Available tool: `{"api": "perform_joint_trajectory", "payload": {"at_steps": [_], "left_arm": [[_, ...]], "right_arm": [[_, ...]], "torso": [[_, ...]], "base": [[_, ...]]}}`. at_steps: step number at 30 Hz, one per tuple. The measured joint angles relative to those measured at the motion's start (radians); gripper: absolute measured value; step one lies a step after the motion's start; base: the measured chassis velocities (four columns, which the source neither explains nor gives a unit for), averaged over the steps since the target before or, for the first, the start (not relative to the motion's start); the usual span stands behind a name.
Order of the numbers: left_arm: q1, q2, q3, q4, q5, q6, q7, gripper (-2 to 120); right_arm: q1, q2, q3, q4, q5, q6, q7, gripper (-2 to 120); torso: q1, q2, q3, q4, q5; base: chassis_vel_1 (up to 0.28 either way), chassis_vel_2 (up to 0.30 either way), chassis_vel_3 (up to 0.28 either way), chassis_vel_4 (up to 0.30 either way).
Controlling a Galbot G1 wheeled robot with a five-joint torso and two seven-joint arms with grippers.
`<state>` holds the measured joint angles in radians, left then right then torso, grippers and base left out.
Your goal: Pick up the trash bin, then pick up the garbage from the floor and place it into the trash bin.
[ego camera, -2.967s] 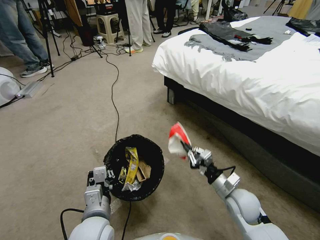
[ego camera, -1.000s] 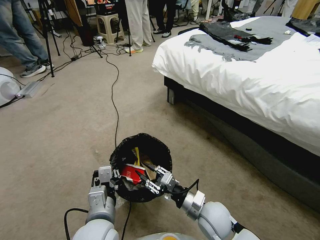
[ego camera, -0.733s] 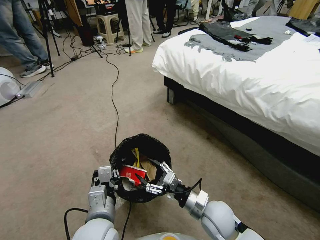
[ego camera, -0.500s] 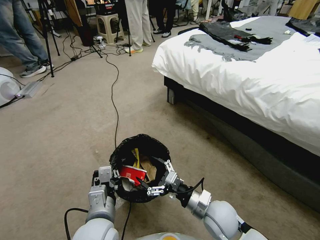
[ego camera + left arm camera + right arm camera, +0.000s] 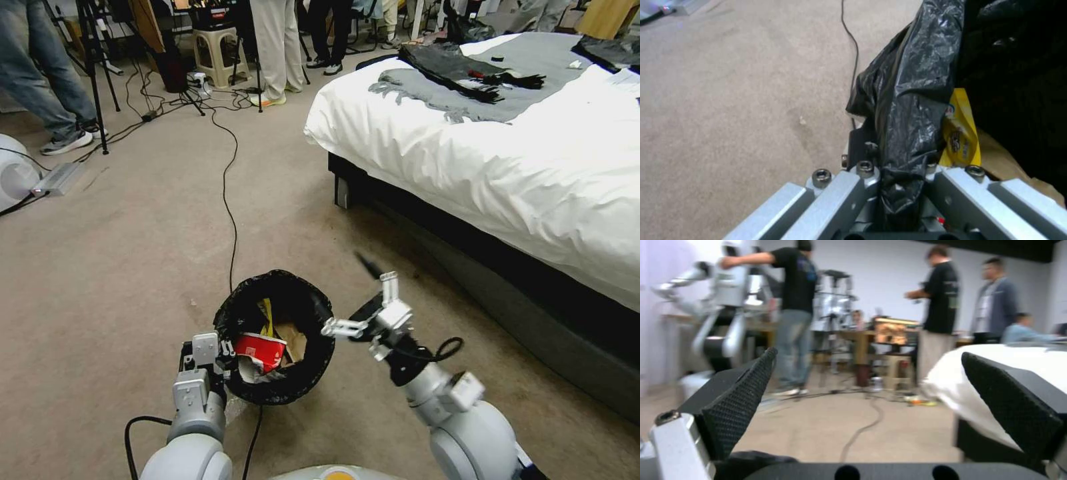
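While our left gripper (image 5: 212, 353) clamps the left rim of the trash bin (image 5: 280, 333), pinching the black bag liner (image 5: 911, 110) between its fingers, we hold that bin just off the carpet (image 5: 120, 267), low in front of us. Inside we see the red carton (image 5: 263, 350) lying on top, with a yellow wrapper (image 5: 960, 130) and brown paper (image 5: 291, 340) beside it. Just to the right of the bin, our right gripper (image 5: 357, 297) hangs empty, jaws spread wide, one black pad (image 5: 735, 406) on each side of its wrist view and nothing between them.

The drop looks done, so the job now, we judge, is to find more litter. To do it well we keep the left grip firm and the bin level, so nothing tips out, and keep the right jaws wide for the next grab. Farther out, the black cable (image 5: 230, 200) runs away across the floor; that is not trash, and we should steer clear of it. No litter shows on the carpet ahead. The bed (image 5: 507, 153) stands beyond on our right.
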<state>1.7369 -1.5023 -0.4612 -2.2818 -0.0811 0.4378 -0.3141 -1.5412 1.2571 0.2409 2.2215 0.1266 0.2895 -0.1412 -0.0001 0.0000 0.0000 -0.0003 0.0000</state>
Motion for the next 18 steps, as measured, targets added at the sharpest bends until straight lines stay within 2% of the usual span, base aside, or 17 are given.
{"api": "perform_joint_trajectory", "payload": {"at_steps": [2, 6, 18], "left_arm": [[0.004, 0.002, -0.010, -0.014, -0.013, -0.001, -0.002, 0], [0.008, 0.002, -0.017, -0.030, -0.028, -0.001, -0.003, 0], [0.014, -0.002, -0.026, -0.044, -0.044, -0.003, -0.009, 0]], "right_arm": [[-0.052, 0.038, 0.046, -0.001, -0.017, 0.032, 0.038, 100], [-0.100, 0.065, 0.078, -0.028, -0.030, 0.071, 0.062, 100], [-0.111, 0.089, 0.089, -0.092, -0.046, 0.096, 0.074, 100]], "torso": [[0.000, 0.000, 0.000, 0.0002, 0.0000], [0.000, 0.000, 0.000, 0.0002, 0.0001], [0.000, 0.000, 0.000, 0.0003, 0.0000]], "base": [[0.000, 0.000, 0.000, 0.000], [0.000, 0.000, 0.000, 0.000], [0.000, 0.000, 0.000, 0.000]]}}
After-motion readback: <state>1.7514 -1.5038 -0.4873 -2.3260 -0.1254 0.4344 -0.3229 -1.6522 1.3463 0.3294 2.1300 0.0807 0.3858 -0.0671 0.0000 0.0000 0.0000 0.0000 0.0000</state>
